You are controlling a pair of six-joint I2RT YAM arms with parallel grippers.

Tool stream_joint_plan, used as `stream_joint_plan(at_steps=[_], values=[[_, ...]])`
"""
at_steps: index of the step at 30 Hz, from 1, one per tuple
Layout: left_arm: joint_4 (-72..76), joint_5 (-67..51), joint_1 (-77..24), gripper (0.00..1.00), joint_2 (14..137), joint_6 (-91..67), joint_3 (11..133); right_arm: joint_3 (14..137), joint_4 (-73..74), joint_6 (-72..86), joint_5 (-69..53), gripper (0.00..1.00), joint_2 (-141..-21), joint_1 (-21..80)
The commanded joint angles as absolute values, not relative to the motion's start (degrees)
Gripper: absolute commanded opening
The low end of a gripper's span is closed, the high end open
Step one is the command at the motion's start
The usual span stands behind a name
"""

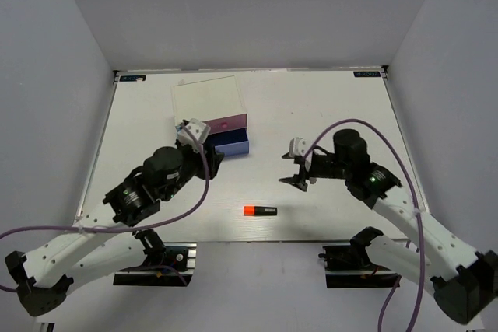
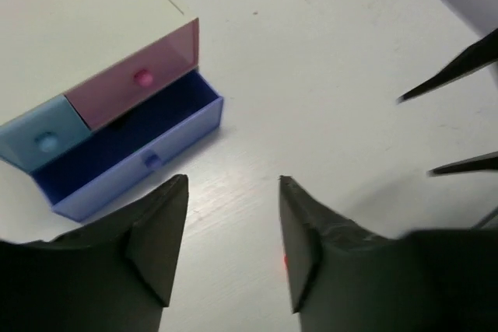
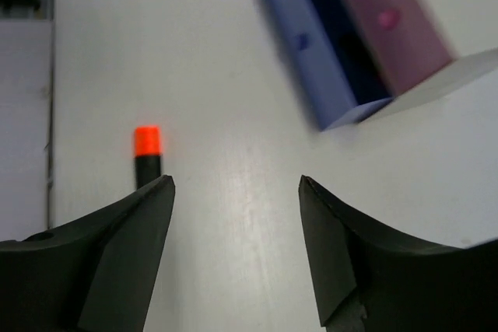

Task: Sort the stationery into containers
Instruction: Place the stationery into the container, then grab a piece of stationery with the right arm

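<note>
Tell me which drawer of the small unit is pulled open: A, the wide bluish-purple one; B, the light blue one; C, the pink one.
A: the wide bluish-purple drawer juts out with its dark inside showing, while the pink drawer and light blue drawer sit shut.

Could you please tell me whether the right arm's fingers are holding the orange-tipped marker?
No, the marker lies on the table, apart from the right arm's open fingers.

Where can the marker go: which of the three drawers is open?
The wide periwinkle drawer at the bottom: it is pulled out, its inside showing, while the light blue drawer and pink drawer above it sit shut.
</note>
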State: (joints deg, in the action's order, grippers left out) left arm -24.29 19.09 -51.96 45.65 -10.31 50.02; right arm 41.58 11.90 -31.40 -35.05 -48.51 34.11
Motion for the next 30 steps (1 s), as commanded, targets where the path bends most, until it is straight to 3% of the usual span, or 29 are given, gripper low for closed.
stream_joint_plan(at_steps=[1, 4, 18, 30], values=[[-20.1, 16.6, -51.3, 0.63, 38.6, -16.9, 44.7, 45.0, 21.1, -38.4, -42.5, 0.72, -59.6, 36.0], [-18.6, 17.7, -51.3, 0.79, 34.8, -17.6, 41.3, 47.2, 22.0, -40.4, -41.1, 0.76, -65.7, 37.8], [-18.3, 20.8, -51.3, 0.81, 24.1, -18.2, 38.7, 47.4, 13.4, -39.2, -23.2, 0.76, -82.4, 53.4], [-17.2, 17.8, -51.3, 0.81, 22.8, -17.7, 38.1, 49.1, 11.3, -37.9, -14.8, 0.76, -89.9, 58.8]])
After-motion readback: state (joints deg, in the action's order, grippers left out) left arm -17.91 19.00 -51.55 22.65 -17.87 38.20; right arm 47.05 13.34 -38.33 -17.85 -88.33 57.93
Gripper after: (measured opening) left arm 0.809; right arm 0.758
